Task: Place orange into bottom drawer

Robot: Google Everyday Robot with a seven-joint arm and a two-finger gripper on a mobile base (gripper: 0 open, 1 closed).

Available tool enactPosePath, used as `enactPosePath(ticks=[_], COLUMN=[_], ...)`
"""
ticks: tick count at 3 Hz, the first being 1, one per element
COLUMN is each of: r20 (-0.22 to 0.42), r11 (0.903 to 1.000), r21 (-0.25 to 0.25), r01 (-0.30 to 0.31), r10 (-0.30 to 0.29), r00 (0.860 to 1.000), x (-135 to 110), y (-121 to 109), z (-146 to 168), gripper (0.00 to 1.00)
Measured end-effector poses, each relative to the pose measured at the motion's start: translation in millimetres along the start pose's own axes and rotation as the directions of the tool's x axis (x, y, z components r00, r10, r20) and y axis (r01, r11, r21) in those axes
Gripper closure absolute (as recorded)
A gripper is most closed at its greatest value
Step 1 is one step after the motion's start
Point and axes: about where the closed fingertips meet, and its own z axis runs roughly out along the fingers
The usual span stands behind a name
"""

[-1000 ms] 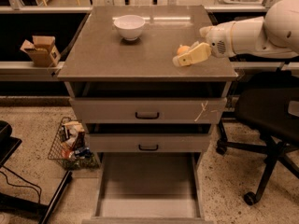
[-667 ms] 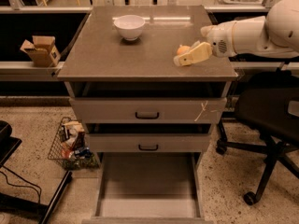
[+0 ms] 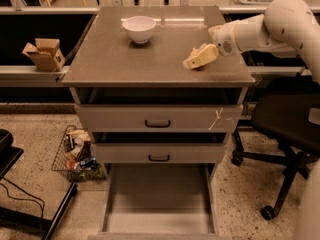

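- Three grey drawers sit under the table top (image 3: 125,66), one below the other.
- The bottom drawer (image 3: 157,196) is pulled far out toward the front, past the front edge of the table. Its flat grey floor shows.
- The top drawer (image 3: 125,119) and the middle drawer (image 3: 125,154) are pushed in. Each one has a small black handle in the middle of its front.
- A bit of pale string (image 3: 217,118) hangs on the top drawer, below the front right corner of the table.
- The gripper (image 3: 190,62) is over the table, near the right edge and a little back from the front right corner. It points toward the left and tilts down, low over the top.
- I cannot tell if the gripper is spread wide or pinched together, or if it has anything in it.
- The white arm (image 3: 260,29) reaches in from past the right edge of the table.
- The orange is by the gripper's fingers, mostly hidden behind them. I cannot tell if it is on the table.
- A white bowl (image 3: 139,28) stands upright near the back edge of the table, about halfway along it, well apart from the gripper.
- A brown cardboard box (image 3: 44,53) sits on a ledge beyond the left edge of the table.
- A wire basket (image 3: 75,154) full of small things stands on the floor, down by the front left corner.
- A black chair (image 3: 287,124) stands on the floor past the right edge.
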Motion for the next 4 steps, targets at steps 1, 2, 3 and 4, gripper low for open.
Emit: enactPosePath(ticks=[1, 2, 3, 4], r20=[-0.019, -0.022, -0.041, -0.042], r11=[0.9998, 0.9995, 0.9979, 0.9979], r21=[0.015, 0.018, 0.007, 0.007], r01=[0.014, -0.024, -0.064, -0.065], r10=[-0.014, 0.025, 0.065, 0.065], r00=[1.0, 0.999, 0.997, 0.997], x=[6, 30, 56, 56], y=[-24, -36, -35, -35], z=[7, 14, 18, 18], gripper=[0.0, 0.26, 0.49, 0.72])
